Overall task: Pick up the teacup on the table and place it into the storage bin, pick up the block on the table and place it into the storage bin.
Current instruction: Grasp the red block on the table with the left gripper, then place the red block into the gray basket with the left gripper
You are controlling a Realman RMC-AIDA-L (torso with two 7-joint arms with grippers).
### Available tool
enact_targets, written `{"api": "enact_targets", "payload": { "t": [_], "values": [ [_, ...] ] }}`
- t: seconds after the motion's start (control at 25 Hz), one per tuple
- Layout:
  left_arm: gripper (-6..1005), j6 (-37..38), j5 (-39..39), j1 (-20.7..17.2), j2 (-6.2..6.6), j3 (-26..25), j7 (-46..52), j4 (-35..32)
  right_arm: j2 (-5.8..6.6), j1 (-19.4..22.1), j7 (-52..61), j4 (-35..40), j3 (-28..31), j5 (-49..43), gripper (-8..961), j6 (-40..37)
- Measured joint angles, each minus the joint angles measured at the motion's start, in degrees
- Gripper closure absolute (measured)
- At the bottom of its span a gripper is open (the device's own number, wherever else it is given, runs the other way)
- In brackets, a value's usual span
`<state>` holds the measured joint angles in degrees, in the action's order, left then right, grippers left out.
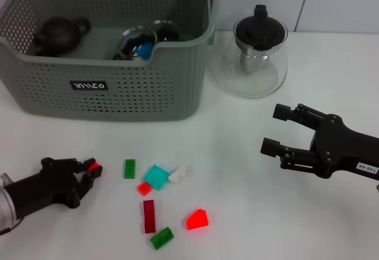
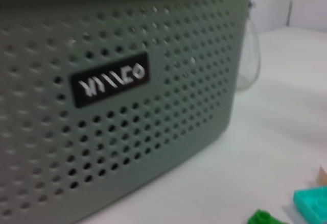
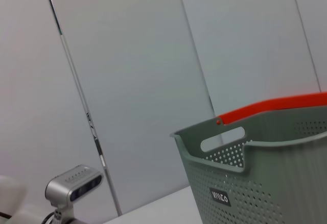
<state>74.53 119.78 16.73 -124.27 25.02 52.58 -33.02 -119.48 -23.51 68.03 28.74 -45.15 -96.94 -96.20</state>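
Red block (image 1: 95, 167) is pinched in the left hand (image 1: 90, 168), low over the surface (image 1: 237, 165), near the bin (image 1: 106, 88). Right hand (image 1: 273, 131) open, empty. Risk: small block slips w/ shallow grip before clearing the wall.

You have a glass teapot (image 1: 254, 55) with a black lid at upper right of the head view. A dark clay teapot (image 1: 59, 35) sits at upper left. A silver camera unit (image 3: 72, 187) appears at lower left of the right wrist view.
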Motion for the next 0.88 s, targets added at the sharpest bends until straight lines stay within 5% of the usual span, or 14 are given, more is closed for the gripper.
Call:
{"api": "enact_targets", "payload": {
  "t": [0.2, 0.64, 0.88],
  "values": [
    [847, 6.27, -0.4, -0.27, 0.79, -3.34, 4.91, -2.63, 0.05, 0.03, 0.0, 0.0, 0.51, -0.04, 8, -0.21],
    [848, 35.91, -1.91, 4.72, 7.39, -17.69, 24.13, -5.69, 0.04, 0.0, 0.0, 0.0, 0.59, -0.1, 9, -0.21],
    [848, 37.53, -10.32, 9.97, 9.9, -21.25, 37.02, -5.71, -0.02, -0.1, 0.0, 0.0, 0.59, -0.21, 9, -0.22]
  ]
}}
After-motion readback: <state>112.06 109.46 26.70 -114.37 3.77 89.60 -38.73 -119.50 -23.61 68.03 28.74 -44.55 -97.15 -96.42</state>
